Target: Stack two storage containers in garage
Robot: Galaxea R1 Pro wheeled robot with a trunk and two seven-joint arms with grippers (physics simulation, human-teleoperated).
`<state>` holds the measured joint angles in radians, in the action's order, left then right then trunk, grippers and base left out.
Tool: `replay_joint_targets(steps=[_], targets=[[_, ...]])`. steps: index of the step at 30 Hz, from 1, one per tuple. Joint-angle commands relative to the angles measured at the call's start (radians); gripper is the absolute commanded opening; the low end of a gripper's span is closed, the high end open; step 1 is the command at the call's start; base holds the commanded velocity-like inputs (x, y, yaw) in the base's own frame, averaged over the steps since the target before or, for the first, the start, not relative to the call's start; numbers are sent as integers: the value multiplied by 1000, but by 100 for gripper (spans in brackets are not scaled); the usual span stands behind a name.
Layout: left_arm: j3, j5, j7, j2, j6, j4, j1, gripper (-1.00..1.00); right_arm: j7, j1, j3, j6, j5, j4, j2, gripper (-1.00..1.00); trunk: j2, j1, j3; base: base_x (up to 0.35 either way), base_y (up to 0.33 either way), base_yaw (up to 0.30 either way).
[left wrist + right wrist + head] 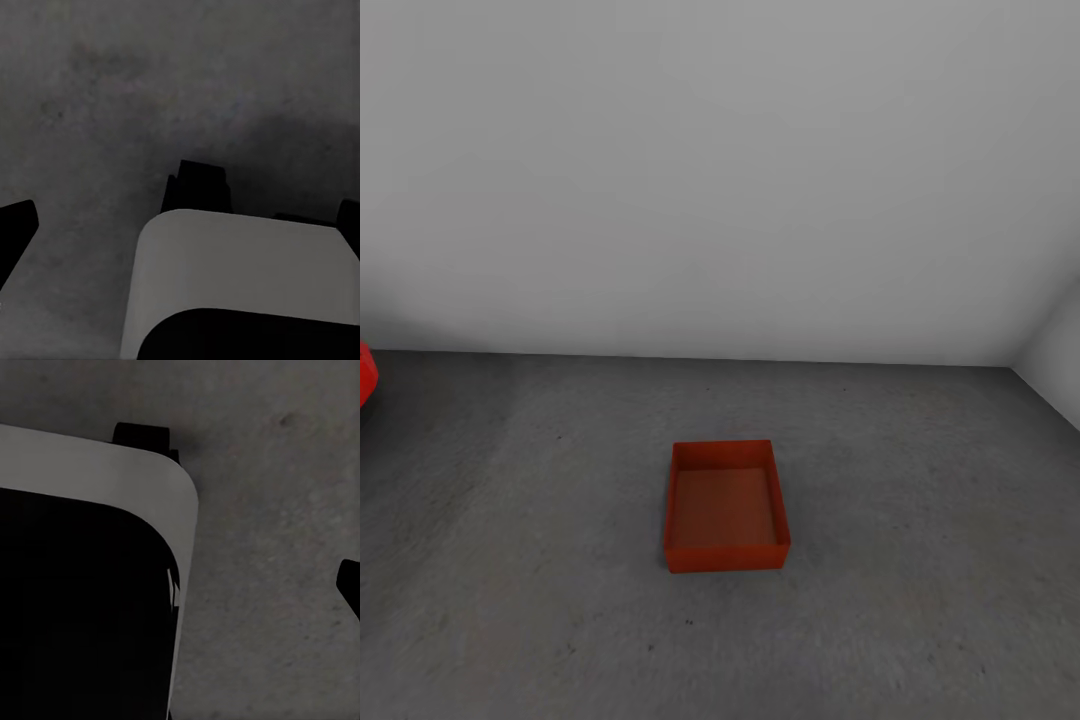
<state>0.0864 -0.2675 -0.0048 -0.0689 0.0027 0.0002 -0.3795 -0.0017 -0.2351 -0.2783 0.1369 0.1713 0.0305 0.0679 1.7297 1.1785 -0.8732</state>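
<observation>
A: What can be said of the left tool [180, 217]?

B: In the left wrist view two dark finger tips [15, 225] show at opposite edges, far apart, so it is spread wide. It holds nothing and touches nothing. Beyond it lie dark grey floor [150, 90] and a rounded pale grey part of the robot's body [240, 262] with a black block at its far edge.

A: And the right tool?

B: The right wrist view gives one dark tip [351, 585] at the picture's edge; its partner is cut off, so how far it is open cannot be told. Nothing is seen in its grasp. A pale grey panel with a black face [90, 607] lies beyond it over the floor.

A: Where is the storage container [726, 506]?

B: One is seen, in the head view: upright on the concrete floor [920, 560], empty, well apart from the pale wall [720, 170]. How it lies relative to either tool cannot be told.

A: Anything else?

B: One red shape [366, 372], cut off at the edge, too little to identify.
</observation>
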Motion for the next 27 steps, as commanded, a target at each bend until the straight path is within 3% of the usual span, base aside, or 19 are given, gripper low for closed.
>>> replay_joint_targets(steps=[1, 17, 27], targets=[[9, -9, 0, 0, 0, 0, 0, 100, 0, -1, -9, 6, 10, 3, 0, 100, 0, 0, -1, 0, 0, 0], [10, -1, -1, 4, -2, -4, 28, 100, 29, -1, -6, -3, 19, 3, -2, 100, 0, 0, -1, 0, 0, -2], [10, -1, -1, 7, -3, -4, 28, 100, 22, -1, -3, -5, 22, 3, -1, 100, 0, 0, 2, 0, 0, -134]])
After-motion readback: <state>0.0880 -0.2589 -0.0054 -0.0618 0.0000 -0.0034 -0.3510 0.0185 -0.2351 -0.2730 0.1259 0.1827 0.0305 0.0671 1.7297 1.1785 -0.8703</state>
